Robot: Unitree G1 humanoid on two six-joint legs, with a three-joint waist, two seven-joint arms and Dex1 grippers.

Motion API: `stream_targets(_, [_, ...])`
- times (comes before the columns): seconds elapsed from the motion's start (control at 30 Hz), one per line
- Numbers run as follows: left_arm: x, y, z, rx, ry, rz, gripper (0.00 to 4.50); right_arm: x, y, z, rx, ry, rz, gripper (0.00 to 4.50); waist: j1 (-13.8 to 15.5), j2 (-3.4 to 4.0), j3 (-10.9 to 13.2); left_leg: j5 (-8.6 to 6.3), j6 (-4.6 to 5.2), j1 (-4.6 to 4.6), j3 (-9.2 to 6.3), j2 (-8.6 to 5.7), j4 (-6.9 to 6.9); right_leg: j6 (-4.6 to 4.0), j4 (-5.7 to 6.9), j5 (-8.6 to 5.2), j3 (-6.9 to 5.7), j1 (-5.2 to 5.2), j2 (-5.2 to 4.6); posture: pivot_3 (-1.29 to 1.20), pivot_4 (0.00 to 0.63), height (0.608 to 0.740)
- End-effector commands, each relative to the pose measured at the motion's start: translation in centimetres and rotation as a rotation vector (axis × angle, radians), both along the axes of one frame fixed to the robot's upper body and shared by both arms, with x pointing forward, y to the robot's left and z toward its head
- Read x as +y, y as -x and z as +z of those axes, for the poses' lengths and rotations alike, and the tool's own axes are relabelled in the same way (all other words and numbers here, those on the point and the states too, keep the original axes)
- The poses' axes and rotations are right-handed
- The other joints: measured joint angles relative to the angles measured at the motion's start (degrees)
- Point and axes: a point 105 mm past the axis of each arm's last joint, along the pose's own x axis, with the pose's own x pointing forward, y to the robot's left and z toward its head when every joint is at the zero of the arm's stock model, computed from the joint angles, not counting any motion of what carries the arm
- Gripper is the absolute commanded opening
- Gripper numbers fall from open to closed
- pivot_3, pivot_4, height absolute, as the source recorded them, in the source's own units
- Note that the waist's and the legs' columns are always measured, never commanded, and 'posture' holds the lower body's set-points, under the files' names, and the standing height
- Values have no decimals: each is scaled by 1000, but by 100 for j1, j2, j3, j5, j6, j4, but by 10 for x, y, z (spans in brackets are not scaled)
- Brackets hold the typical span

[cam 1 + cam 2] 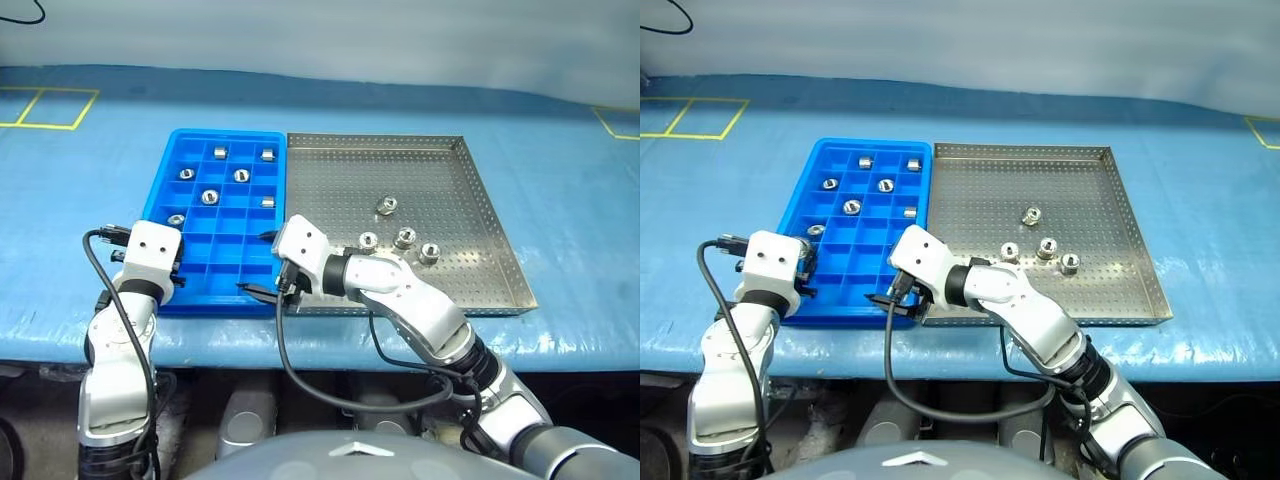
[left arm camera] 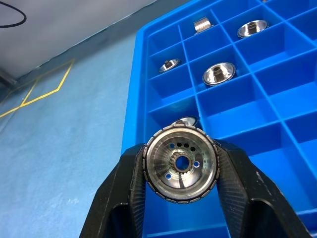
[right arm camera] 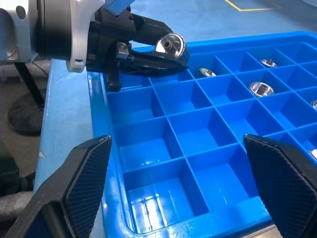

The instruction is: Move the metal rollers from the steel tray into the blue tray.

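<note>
The blue tray point(image 1: 225, 134) lies left of the steel tray point(image 1: 400, 165), edge to edge. Several metal rollers point(image 1: 405, 238) rest on the steel tray's perforated floor, and several more point(image 1: 209, 197) sit in separate blue compartments. My left gripper point(image 2: 181, 198) is shut on a metal roller point(image 2: 181, 164), held at the blue tray's near left corner; the same held roller point(image 3: 170, 44) shows in the right wrist view. My right gripper point(image 1: 262, 264) stands open and holds nothing, over the blue tray's near right compartments and pointing toward the left gripper point(image 1: 177, 268).
Both trays sit on a blue mat point(image 1: 560, 200) near the table's front edge. Yellow tape marks point(image 1: 45, 108) lie at the far left and far right. Black cables point(image 1: 300, 370) loop from both wrists below the table edge.
</note>
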Motion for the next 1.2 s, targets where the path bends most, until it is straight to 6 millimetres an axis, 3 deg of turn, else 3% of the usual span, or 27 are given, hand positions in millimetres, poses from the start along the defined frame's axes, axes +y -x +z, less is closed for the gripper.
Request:
stream_targets(0.03, [-6, -3, 0, -4, 10, -22, 1701, -3, 0, 10, -35, -32, -14, 4500, -9, 0, 0, 0, 0, 0, 0, 0, -1, -3, 0, 0, -1, -1, 0, 132, 150, 740])
stream_targets(0.1, [-8, -5, -5, 18, 8, -30, 1701, -5, 0, 9, -34, -31, -25, 4500, -22, 0, 0, 0, 0, -2, -1, 0, -3, -28, 1, 12, -2, -4, 0, 108, 150, 740])
stream_targets(0.27, [-8, -8, -8, 34, 35, -25, 3407, -10, 0, 8, -31, -30, -54, 4500, -55, 0, 0, 0, 0, -3, 0, 0, -4, -27, 0, 10, -3, -5, 0, 86, 150, 740])
stream_targets(0.37, [-12, -13, 0, 11, 49, -50, 4404, -13, -1, 7, -29, -31, -77, 4500, -65, 1, 1, 0, 0, -2, -1, 1, -3, -19, 0, 5, -4, -4, 0, 46, 150, 740])
stream_targets(0.53, [-38, -31, 38, -98, 167, -229, 4460, -23, -3, 9, -23, -40, -137, 4500, -92, 0, 0, 0, -1, -3, -4, 0, -2, -6, -2, -3, -9, -1, -4, 1, 150, 740])
stream_targets(0.67, [-78, -62, 76, -150, 234, -503, 4460, -46, -6, 5, -5, -34, -242, 4500, -121, 0, 0, 1, -2, -9, -9, -3, -2, -31, -2, 12, -15, -2, -3, -35, 150, 740])
stream_targets(0.77, [-109, -86, 88, -118, 212, -673, 4460, -64, -8, -1, 7, -11, -323, 4500, -191, 2, 1, 2, -2, -5, -17, -10, 3, -15, -8, 1, -24, 10, -1, -69, 150, 740])
stream_targets(0.9, [-138, -112, 85, -62, 170, -776, 4460, -80, -10, -6, 15, 2, -419, 4500, -359, 2, 1, -4, 9, -2, -14, -19, 2, -1, -18, -2, -14, 19, -4, -138, 150, 740])
stream_targets(1.0, [-173, -126, 73, -15, 149, -852, 4460, -94, -12, -9, 25, -5, -525, 4500, -475, 3, 1, -5, 11, -5, -15, -29, 0, 0, -19, -1, -10, 15, -2, -186, 150, 740])
stream_targets(1.1, [-200, -125, 57, 45, 157, -940, 4460, -102, -13, -12, 35, -9, -600, 4500, -578, 3, 1, -8, 16, -10, -13, -29, -3, 1, -20, -1, 0, 12, -2, -225, 150, 740])
stream_targets(1.2, [-218, -114, 29, 157, 107, -1040, 4460, -109, -11, -13, 34, -5, -647, 4500, -748, 3, 1, -13, 25, -11, -1, -28, -4, 7, -20, 2, 22, 5, -3, -265, 150, 740])
